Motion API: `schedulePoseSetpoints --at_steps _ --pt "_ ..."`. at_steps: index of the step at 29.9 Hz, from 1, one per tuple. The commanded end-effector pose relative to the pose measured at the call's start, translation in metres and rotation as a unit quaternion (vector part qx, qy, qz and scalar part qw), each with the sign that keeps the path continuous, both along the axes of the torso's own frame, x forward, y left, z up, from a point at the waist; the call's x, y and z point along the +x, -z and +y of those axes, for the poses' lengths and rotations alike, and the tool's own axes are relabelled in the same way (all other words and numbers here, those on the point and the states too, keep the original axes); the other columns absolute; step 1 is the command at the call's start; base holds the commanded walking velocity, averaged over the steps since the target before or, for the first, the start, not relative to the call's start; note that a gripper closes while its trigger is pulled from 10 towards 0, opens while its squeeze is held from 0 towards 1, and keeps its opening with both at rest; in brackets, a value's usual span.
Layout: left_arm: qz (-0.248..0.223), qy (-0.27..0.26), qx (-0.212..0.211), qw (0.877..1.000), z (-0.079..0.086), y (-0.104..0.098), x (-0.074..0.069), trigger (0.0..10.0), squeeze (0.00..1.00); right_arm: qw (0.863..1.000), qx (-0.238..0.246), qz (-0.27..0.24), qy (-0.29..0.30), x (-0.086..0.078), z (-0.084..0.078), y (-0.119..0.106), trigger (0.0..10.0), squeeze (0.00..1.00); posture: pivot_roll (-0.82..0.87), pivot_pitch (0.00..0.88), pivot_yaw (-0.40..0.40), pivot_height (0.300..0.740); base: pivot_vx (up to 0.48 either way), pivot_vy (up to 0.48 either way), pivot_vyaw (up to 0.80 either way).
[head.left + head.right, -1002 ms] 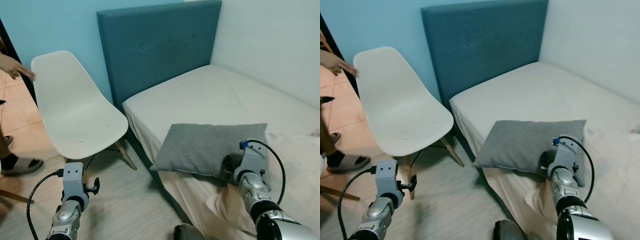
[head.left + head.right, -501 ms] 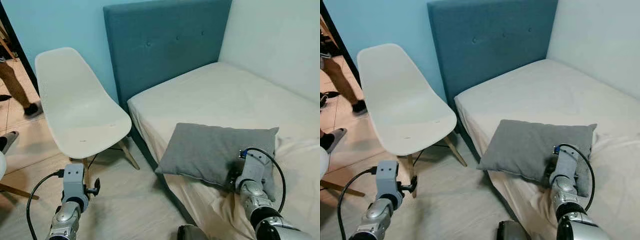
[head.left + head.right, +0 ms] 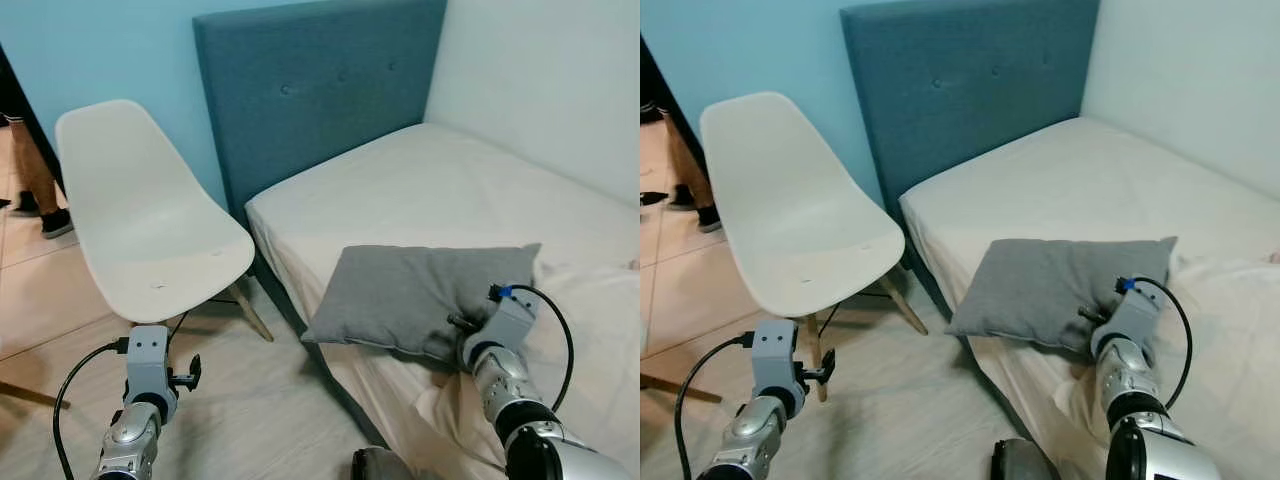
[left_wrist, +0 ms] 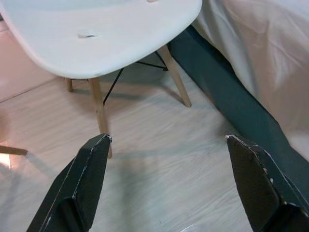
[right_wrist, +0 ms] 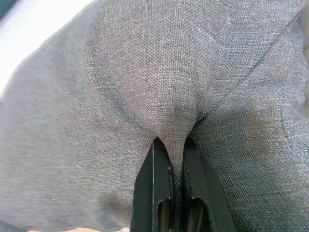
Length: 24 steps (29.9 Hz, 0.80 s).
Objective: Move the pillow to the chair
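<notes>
Your right tool (image 3: pixel 470 338) rests on the near right part of the pillow (image 3: pixel 410 292), low at the bed's (image 3: pixel 440 190) front edge, with its silver arm rising from the bottom of the left eye view. Your left tool (image 4: pixel 169 183) hangs over the floor (image 3: pixel 270 410) in front of the chair (image 3: pixel 150 225); its wrist block and cable are visible at the lower left. The pillow lies flat on the bed, its left corner overhanging the mattress edge toward the chair. The chair is white, stands just beside the bed and the blue headboard (image 3: pixel 310 100), and its seat carries nothing. A person's leg (image 3: pixel 35 185) and shoe stand behind the chair at the left edge.

The right eye view gives the same layout: pillow (image 3: pixel 1055 285) on the bed, chair (image 3: pixel 790 220) apart from it.

In the left wrist view, the two black fingers (image 4: pixel 82 183) are spread wide, released, holding nothing. Between them you see pale wood floor, the chair's wooden legs (image 4: pixel 99 113), and the seat edge above. The bed frame (image 4: pixel 227 101) and sheet run along one side.

In the right wrist view, the fingers (image 5: pixel 157 188) are clenched on a raised fold of the grey pillow fabric (image 5: pixel 145 87), pinched tight between them.
</notes>
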<state>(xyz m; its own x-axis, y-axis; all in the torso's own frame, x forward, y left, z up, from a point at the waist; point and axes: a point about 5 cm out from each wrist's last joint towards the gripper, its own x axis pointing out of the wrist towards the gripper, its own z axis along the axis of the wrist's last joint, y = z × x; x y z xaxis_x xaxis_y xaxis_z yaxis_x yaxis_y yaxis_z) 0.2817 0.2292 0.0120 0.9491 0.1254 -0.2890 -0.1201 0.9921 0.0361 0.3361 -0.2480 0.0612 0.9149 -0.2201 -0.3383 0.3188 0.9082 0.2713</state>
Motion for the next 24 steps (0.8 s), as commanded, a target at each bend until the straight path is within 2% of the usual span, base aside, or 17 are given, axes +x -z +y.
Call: schedulePoseSetpoints --at_steps 1,2,5,13,14,15,16,17,18,19,20,21,24 --pt "-0.009 -0.001 -0.001 1.000 0.001 -0.005 0.004 10.0 0.00 0.998 0.023 -0.035 -0.041 0.011 0.017 -0.010 0.0 0.00 -0.17 0.031 0.017 0.621 0.000 0.000 0.00" --pt "-0.009 -0.001 -0.001 1.000 0.001 -0.005 0.004 10.0 0.00 0.998 0.023 -0.035 -0.041 0.011 0.017 -0.010 0.0 0.00 -0.17 0.031 0.017 0.621 0.000 0.000 0.00" --pt "-0.035 -0.032 -0.012 0.999 0.009 -0.022 0.018 10.0 0.00 0.982 0.052 -0.148 -0.102 0.036 0.037 -0.054 0.0 0.00 -0.16 0.016 0.015 0.636 0.000 0.000 0.00" --pt "-0.035 -0.032 -0.012 0.999 0.009 -0.022 0.018 10.0 0.00 0.982 0.052 -0.148 -0.102 0.036 0.037 -0.054 0.0 0.00 -0.16 0.016 0.015 0.636 0.000 0.000 0.00" --pt "-0.042 -0.038 -0.015 0.998 0.011 -0.027 0.022 10.0 0.00 0.977 0.055 -0.172 -0.118 0.040 0.042 -0.065 0.0 0.00 -0.16 0.016 0.015 0.641 0.000 0.000 0.00" --pt "-0.042 -0.038 -0.015 0.998 0.011 -0.027 0.022 10.0 0.00 0.977 0.055 -0.172 -0.118 0.040 0.042 -0.065 0.0 0.00 -0.16 0.016 0.015 0.641 0.000 0.000 0.00" --pt "-0.072 -0.057 -0.026 0.995 0.015 -0.043 0.032 10.0 0.00 0.955 0.057 -0.240 -0.165 0.054 0.062 -0.102 0.0 0.00 -0.16 0.000 -0.005 0.646 0.000 0.000 0.00" --pt "-0.072 -0.057 -0.026 0.995 0.015 -0.043 0.032 10.0 0.00 0.955 0.057 -0.240 -0.165 0.054 0.062 -0.102 0.0 0.00 -0.16 0.000 -0.005 0.646 0.000 0.000 0.00" --pt "-0.095 -0.070 -0.036 0.992 0.017 -0.054 0.039 10.0 0.00 0.931 0.063 -0.293 -0.207 0.061 0.080 -0.131 0.0 0.00 -0.15 0.000 -0.007 0.651 0.000 0.000 0.00" --pt "-0.095 -0.070 -0.036 0.992 0.017 -0.054 0.039 10.0 0.00 0.931 0.063 -0.293 -0.207 0.061 0.080 -0.131 0.0 0.00 -0.15 0.000 -0.007 0.651 0.000 0.000 0.00" --pt "-0.109 -0.080 -0.044 0.990 0.018 -0.061 0.043 10.0 0.00 0.912 0.064 -0.326 -0.239 0.063 0.095 -0.149 0.0 0.00 -0.15 0.000 -0.009 0.656 0.000 0.000 0.00" --pt "-0.112 -0.088 -0.051 0.988 0.018 -0.064 0.046 10.0 0.00 0.899 0.067 -0.343 -0.263 0.063 0.106 -0.158 0.0 0.00 -0.15 0.000 -0.013 0.661 0.000 0.000 0.00" --pt "-0.089 -0.094 -0.048 0.990 0.017 -0.060 0.046 10.0 0.00 0.890 0.071 -0.347 -0.288 0.062 0.116 -0.158 0.0 0.00 -0.15 0.000 -0.015 0.676 -0.320 0.000 0.00"
